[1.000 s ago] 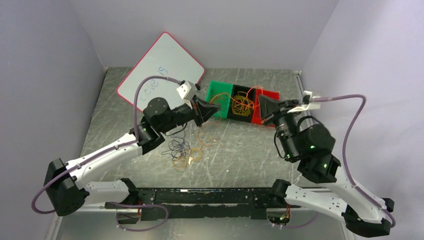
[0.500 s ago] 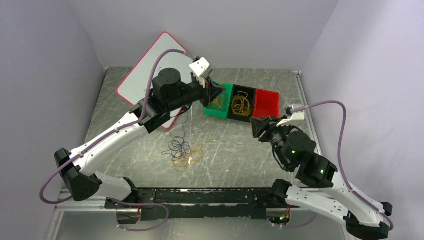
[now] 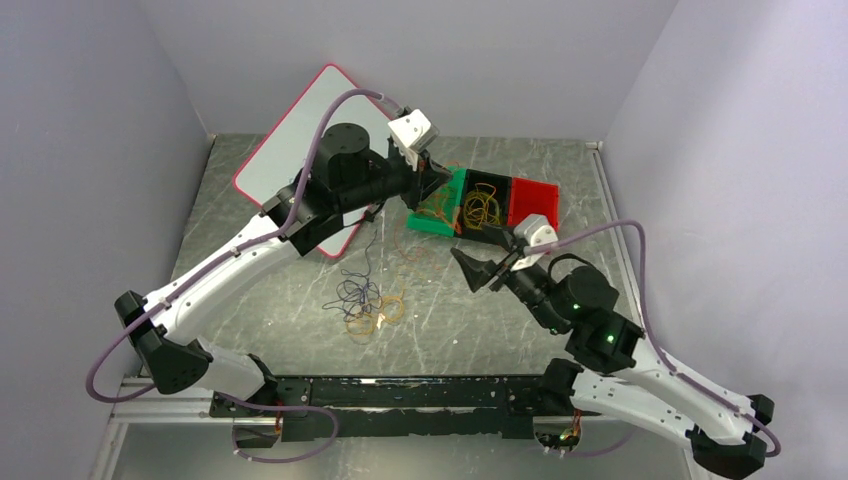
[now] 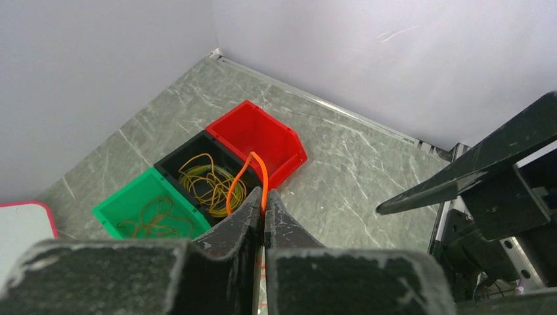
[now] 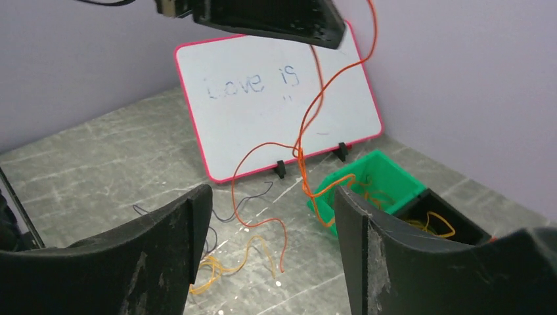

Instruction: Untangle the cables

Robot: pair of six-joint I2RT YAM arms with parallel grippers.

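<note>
We see the left gripper (image 4: 263, 200) clamped on a thin orange cable (image 4: 251, 172), which hangs in wiry curls by the green plastic bin (image 4: 131, 203). The right gripper (image 5: 270, 203) gapes wide, empty. The other cables (image 3: 365, 305) lie tangled on the scratched metal table (image 3: 500, 320).

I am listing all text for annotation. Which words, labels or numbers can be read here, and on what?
"Love is": faint blue handwriting on the pink-edged white whiteboard.
Small marks under "is": too faint to read.
Nothing else readable.

orange cable (image 5: 301, 152) hanging, tangled bunch (image 3: 362, 305) below
</note>
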